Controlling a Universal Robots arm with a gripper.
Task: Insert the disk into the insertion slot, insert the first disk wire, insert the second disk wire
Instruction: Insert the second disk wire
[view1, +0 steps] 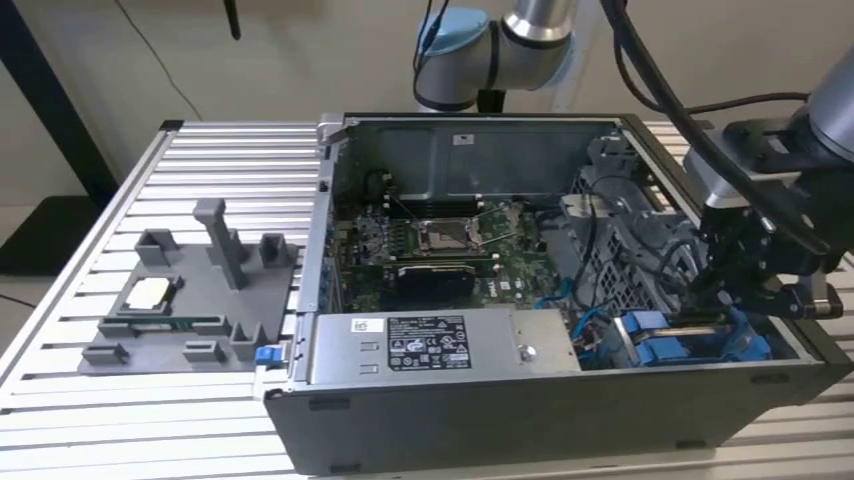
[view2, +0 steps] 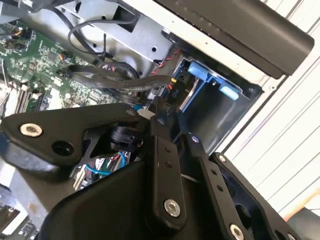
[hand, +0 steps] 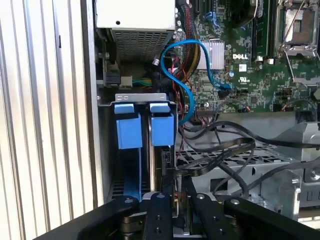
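The black hand (hand: 177, 185) is drawn narrow, its tips at the silver-grey disk in a bright blue carrier (hand: 162, 131), which stands in the slot straight ahead. Loose black cables (hand: 220, 150) just beside the hand could snag, and a skewed push could jam the disk. The grey power-supply box (view1: 427, 345) bears a white printed label.

Soft, even room light falls from above in the exterior view; the ribbed aluminium table (view1: 80, 400) glares pale; the computer case (view1: 534, 420) is shadowed inside; in the second wrist view the black gripper (view2: 162, 112) looms dark and slightly blurred; the motherboard (hand: 250, 50) is bright and crisp.
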